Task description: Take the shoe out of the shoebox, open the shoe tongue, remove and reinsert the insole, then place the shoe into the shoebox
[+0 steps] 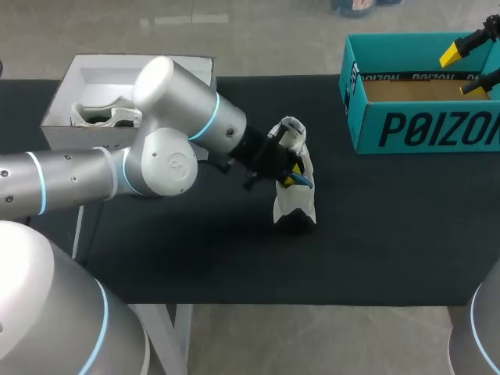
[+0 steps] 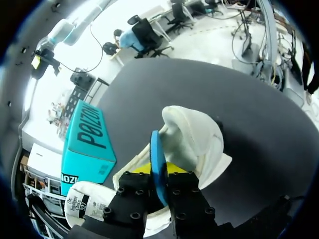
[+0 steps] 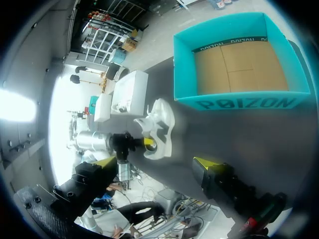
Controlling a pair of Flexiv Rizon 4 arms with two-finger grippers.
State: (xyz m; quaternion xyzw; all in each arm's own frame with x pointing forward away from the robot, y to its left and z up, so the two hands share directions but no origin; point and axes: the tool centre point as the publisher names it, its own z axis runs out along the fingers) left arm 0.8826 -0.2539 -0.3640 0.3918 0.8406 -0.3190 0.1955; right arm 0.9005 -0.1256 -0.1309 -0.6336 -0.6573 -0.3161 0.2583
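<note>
Left gripper (image 2: 160, 174) pinches blue insole (image 2: 155, 149) sticking out of white shoe (image 1: 295, 201) on black table (image 1: 195, 250). Right gripper (image 1: 462, 70) spread wide above teal shoebox (image 1: 422, 129).

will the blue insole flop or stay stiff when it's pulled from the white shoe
Probably bendy: the blue insole looks thin, edge-on in the left gripper. Likely light. The white shoe, otherwise unheld, may drag along or tip.
</note>
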